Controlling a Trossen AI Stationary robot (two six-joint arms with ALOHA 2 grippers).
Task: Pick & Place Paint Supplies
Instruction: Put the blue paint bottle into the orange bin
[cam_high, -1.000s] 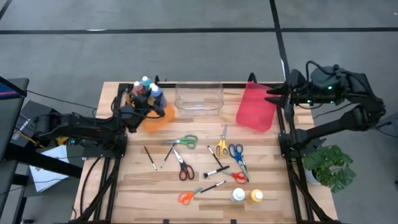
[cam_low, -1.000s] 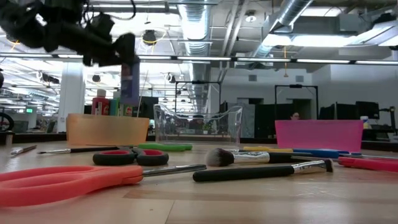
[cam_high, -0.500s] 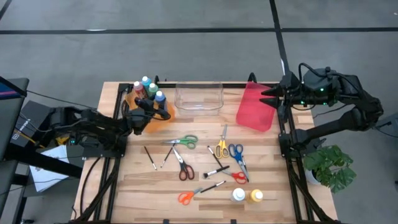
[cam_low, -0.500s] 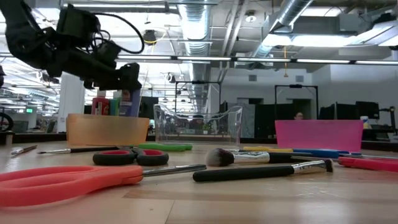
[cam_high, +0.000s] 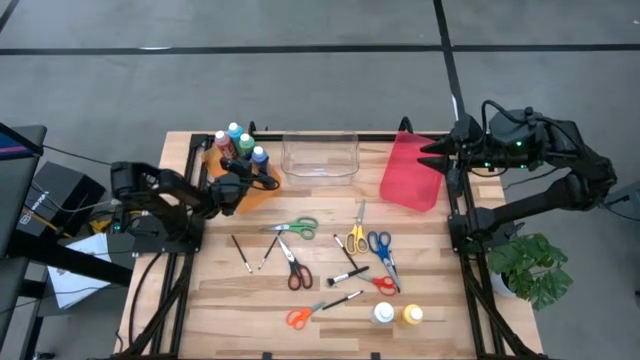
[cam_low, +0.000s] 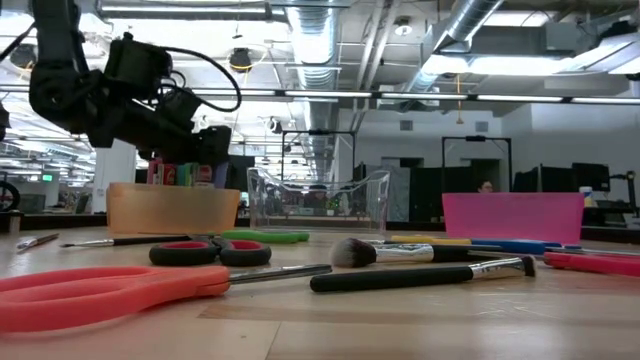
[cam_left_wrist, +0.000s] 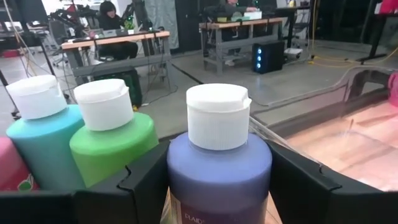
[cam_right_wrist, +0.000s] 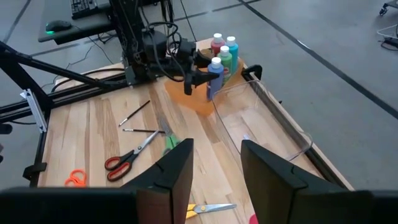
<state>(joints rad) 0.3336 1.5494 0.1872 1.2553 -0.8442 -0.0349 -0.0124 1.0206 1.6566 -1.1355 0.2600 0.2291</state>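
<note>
1. A blue paint bottle with a white flip cap (cam_left_wrist: 219, 163) stands in the orange plastic bin (cam_high: 250, 190) at the table's back left, flanked by the left gripper (cam_high: 262, 180); its dark fingers (cam_left_wrist: 149, 186) sit on either side of the bottle, though the wrist view cannot settle whether they press it or have let go.
2. Beside it in the bin stand a green bottle (cam_left_wrist: 112, 138) and a teal bottle (cam_left_wrist: 38, 130); a red bottle (cam_high: 222, 143) shows only as a sliver in the wrist view, its bulk cut off.
3. In the low view the bin wall (cam_low: 172, 208) hides the bottles' lower halves.
4. The right gripper (cam_right_wrist: 216, 163) hangs with fingers parted and empty above the red plastic bin (cam_high: 412, 170).
5. A clear plastic bin (cam_high: 320, 157) sits between the two bins.
6. Scissors with green handles (cam_high: 296, 227), yellow handles (cam_high: 356, 238) and orange handles (cam_high: 298, 317), thin brushes (cam_high: 241, 252) and a white bottle (cam_high: 383, 314) beside a yellow one (cam_high: 411, 315) lie scattered on the wooden table (cam_high: 220, 300).
</note>
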